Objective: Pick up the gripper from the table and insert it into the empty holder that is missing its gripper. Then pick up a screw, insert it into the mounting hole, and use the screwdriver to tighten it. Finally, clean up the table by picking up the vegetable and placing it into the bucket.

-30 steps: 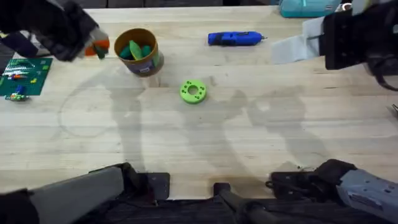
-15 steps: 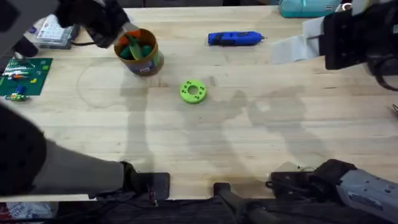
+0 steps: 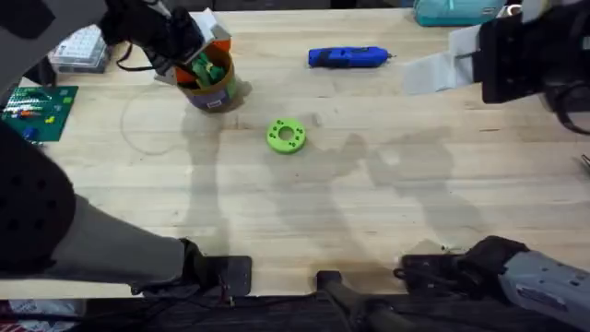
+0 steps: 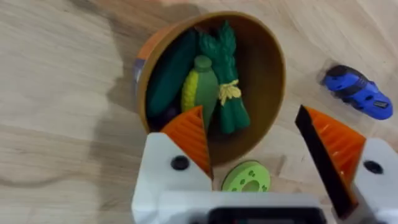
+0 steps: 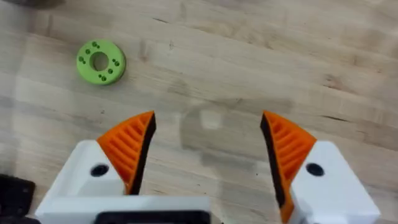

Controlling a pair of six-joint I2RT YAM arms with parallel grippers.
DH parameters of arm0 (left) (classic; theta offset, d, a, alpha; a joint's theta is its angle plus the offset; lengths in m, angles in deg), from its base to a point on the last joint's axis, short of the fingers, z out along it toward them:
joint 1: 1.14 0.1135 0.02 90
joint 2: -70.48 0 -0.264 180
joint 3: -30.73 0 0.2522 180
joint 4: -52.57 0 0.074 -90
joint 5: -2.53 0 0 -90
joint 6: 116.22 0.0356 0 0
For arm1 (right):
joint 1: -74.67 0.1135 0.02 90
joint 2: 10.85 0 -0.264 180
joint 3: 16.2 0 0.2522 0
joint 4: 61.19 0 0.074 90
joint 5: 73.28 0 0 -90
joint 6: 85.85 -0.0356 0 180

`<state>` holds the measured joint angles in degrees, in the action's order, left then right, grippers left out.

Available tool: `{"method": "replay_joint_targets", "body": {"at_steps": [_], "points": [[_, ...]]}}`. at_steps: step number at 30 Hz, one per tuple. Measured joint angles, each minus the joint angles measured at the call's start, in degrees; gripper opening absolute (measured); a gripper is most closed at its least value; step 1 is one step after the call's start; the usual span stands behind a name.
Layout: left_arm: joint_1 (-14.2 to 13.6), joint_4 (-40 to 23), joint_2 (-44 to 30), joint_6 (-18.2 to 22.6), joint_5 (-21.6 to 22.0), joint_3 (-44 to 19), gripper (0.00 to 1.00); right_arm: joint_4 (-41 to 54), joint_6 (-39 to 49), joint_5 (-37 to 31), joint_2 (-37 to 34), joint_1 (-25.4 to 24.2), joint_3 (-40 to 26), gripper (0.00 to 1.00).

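Mustard-walled bucket (image 4: 261, 81) sits below my released left gripper (image 4: 255, 146), the dark green vegetable (image 4: 171, 71) lying inside. My right gripper (image 5: 208, 149) hangs unclenched over bare wooden table (image 5: 249, 62).

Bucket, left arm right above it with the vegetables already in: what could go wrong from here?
The left gripper hangs open just over the bucket, one orange pad near the rim; pulling away sideways could tip or drag it. The bundled vegetable leans against the wall with its top near the rim, so a knock might spill it. The green ring lies close by and could get swept.
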<state>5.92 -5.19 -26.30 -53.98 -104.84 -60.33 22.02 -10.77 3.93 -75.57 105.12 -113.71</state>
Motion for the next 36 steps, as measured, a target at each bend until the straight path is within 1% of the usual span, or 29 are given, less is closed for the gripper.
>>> {"method": "replay_joint_targets", "body": {"at_steps": [3,7,8,10,18,22,27,29,32,36], "points": [[0.4,-2.5,2.8,0.8,0.0,-0.2,0.858,0.0,0.0,0.0,0.0,0.0,0.0,0.995],[0.6,-8.2,8.8,3.9,0.0,-2.2,0.882,0.0,0.0,0.0,0.0,0.0,0.0,0.995],[0.6,-9.8,10.7,5.1,0.0,-2.9,0.916,0.0,0.0,0.0,0.0,0.0,0.0,0.995],[0.6,-13.3,14.9,7.2,0.0,-4.2,0.941,0.0,0.0,0.0,0.0,0.0,0.0,0.995],[0.6,-26.5,32.5,16.2,0.2,-5.4,0.953,0.0,0.0,0.0,0.0,0.0,0.0,0.995],[0.6,-28.9,40.0,19.1,0.3,-5.6,0.952,0.0,0.0,0.0,0.0,0.0,0.0,0.995],[0.6,-31.6,46.7,20.5,0.5,-5.6,0.954,0.0,0.0,0.0,0.0,0.0,0.0,0.995],[0.6,-32.7,49.0,21.5,0.5,-5.6,0.971,0.0,0.0,0.0,0.0,0.0,0.0,0.995],[0.6,-33.9,51.1,23.1,0.5,-5.6,0.982,0.0,0.0,0.0,0.0,0.0,0.0,0.995],[0.6,-33.9,51.1,23.1,0.5,-5.6,0.982,0.0,0.0,0.0,0.0,0.0,0.0,0.995]]}}
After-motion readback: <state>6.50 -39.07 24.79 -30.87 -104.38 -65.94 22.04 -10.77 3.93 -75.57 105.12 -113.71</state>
